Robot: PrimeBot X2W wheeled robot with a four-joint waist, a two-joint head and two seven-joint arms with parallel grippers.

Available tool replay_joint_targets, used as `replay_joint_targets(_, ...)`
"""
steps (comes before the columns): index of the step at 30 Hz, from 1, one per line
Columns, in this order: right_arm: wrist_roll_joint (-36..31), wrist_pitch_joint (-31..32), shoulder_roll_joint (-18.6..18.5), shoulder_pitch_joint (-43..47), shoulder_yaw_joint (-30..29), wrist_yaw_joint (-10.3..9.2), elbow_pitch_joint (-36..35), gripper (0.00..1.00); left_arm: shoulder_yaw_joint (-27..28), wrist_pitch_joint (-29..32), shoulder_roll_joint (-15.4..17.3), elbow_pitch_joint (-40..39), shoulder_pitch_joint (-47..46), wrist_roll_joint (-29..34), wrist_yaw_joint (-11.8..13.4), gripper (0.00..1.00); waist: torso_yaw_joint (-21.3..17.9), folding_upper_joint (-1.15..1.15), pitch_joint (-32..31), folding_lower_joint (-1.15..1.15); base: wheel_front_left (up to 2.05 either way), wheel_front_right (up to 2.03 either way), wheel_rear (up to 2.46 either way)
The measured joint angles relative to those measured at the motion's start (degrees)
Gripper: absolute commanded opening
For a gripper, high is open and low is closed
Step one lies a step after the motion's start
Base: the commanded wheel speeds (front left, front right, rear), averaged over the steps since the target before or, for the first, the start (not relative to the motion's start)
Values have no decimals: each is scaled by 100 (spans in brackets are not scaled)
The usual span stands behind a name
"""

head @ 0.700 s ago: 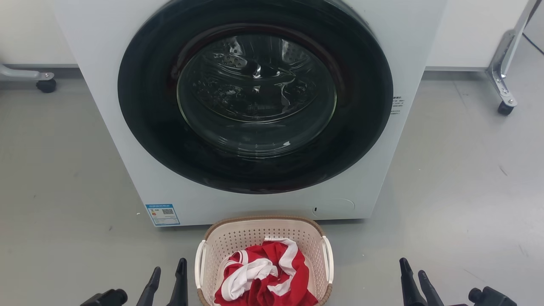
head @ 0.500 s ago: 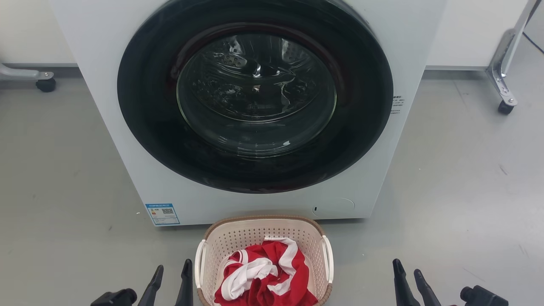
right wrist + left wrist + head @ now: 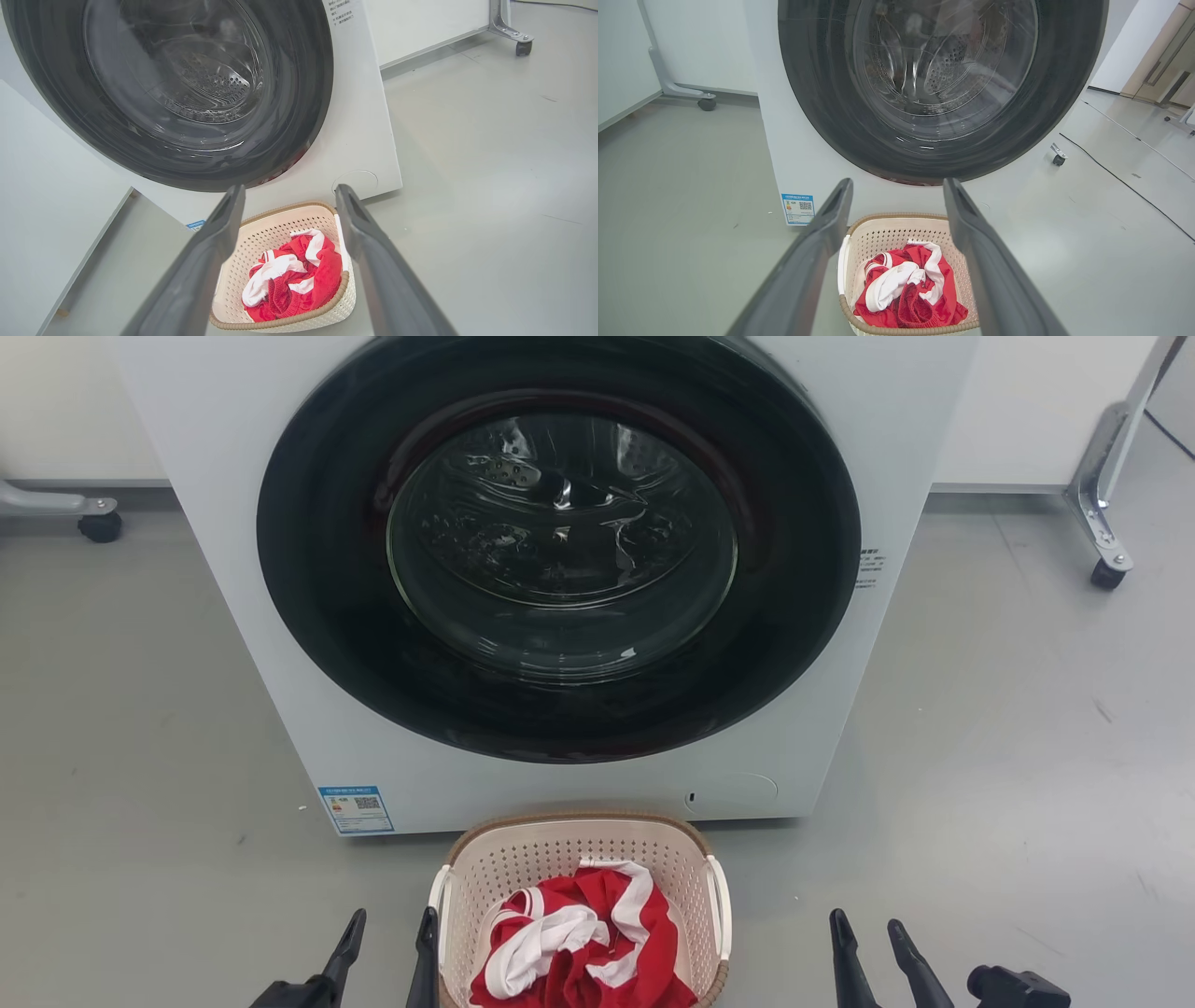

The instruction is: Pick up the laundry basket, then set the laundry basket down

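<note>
The laundry basket point(image 3: 560, 855) stands on the grey floor right in front of the washer; it is cream and perforated, with a brown rim and white side handles. A crumpled red and white garment point(image 3: 583, 943) lies in it. My left gripper point(image 3: 393, 917) is open, its inner finger close beside the basket's left handle point(image 3: 437, 919). My right gripper point(image 3: 866, 922) is open too, a good gap to the right of the right handle. In the wrist views the basket point(image 3: 896, 231) point(image 3: 280, 224) sits below and between the open fingers of the left gripper point(image 3: 897, 183) and the right gripper point(image 3: 290, 189).
The white front-loading washer point(image 3: 233, 523) with its shut dark round door point(image 3: 560, 541) rises just behind the basket. A caster point(image 3: 98, 525) of a stand sits far left, a metal wheeled leg point(image 3: 1109, 574) far right. A cable point(image 3: 1125, 182) runs over the floor to the right.
Both grippers have moved inward toward the basket: the left one to the right, up to the left handle, the right one to the left. The basket has stayed put.
</note>
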Motion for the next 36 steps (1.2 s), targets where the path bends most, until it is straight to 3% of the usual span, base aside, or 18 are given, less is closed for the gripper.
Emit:
replay_joint_targets(21, -1596, -450, -7, 131, 570, -258, -102, 100, -88, -453, -104, -45, 216, 1546, 301, 100, -4, 0, -87, 0, 0, 0, 0)
replay_joint_targets(36, -1705, -450, -5, 196, 495, -258, -134, 100, 45, -453, -190, 3, 300, 1469, 302, 100, -16, 0, -56, 0, 0, 0, 0)
